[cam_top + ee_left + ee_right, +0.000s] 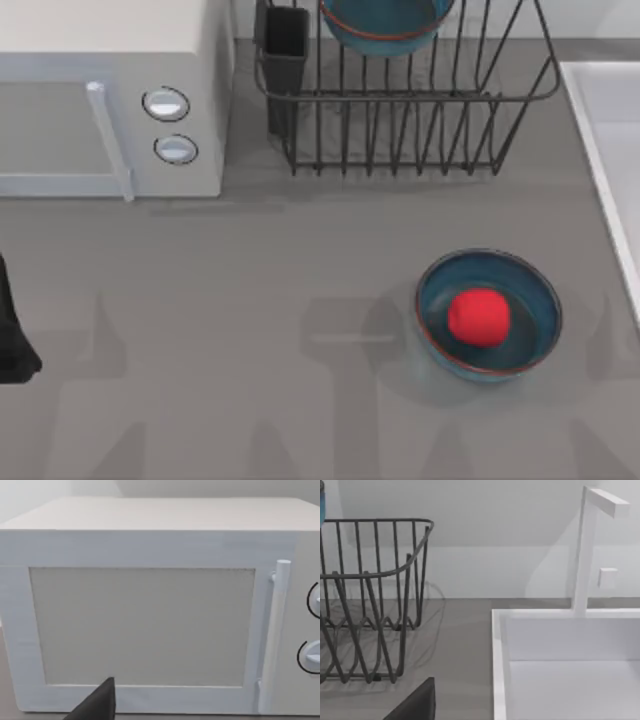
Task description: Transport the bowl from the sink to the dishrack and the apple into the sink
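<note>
Left arm [12, 335] is seen parked at the table's left edge. One dark fingertip [97, 704] is seen in the left wrist view, another [415, 705] in the right wrist view.

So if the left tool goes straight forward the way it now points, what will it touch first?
Most likely the microwave. In the left wrist view its door faces the camera squarely, with the handle off to one side. Nothing stands between, as far as the picture shows; how far off the door is remains unclear.

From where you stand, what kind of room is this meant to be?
Most likely a simulated kitchen counter: a white microwave at the top view's left, a wire dishrack holding a blue bowl, and a sink with a faucet at the right.
</note>
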You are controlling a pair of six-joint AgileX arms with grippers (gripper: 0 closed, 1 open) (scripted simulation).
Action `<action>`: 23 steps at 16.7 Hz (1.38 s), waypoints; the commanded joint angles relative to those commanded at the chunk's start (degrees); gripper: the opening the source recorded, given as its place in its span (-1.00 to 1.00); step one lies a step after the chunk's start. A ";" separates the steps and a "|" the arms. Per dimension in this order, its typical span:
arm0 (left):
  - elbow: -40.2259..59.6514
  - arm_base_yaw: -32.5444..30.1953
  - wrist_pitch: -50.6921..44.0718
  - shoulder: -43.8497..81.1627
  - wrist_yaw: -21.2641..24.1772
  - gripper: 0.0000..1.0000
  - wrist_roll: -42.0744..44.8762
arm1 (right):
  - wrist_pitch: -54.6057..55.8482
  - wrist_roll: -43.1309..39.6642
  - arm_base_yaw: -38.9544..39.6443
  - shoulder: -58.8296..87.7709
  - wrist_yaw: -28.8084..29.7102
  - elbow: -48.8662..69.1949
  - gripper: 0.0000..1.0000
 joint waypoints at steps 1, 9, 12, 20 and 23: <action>0.00 0.00 0.00 0.00 0.00 1.00 0.00 | -1.61 0.84 0.71 1.81 -0.01 1.65 1.00; 0.00 0.00 0.00 0.00 0.00 1.00 0.00 | -24.40 12.47 11.95 37.28 -0.17 30.07 1.00; 0.00 0.00 0.00 0.00 0.00 1.00 0.00 | -34.02 17.38 17.08 56.71 0.17 44.21 1.00; 0.00 0.00 0.00 0.00 0.00 1.00 0.00 | -56.44 28.87 28.38 98.00 0.40 73.74 1.00; 0.00 0.00 0.00 0.00 0.00 1.00 0.00 | -61.39 31.35 30.70 104.74 0.13 79.40 1.00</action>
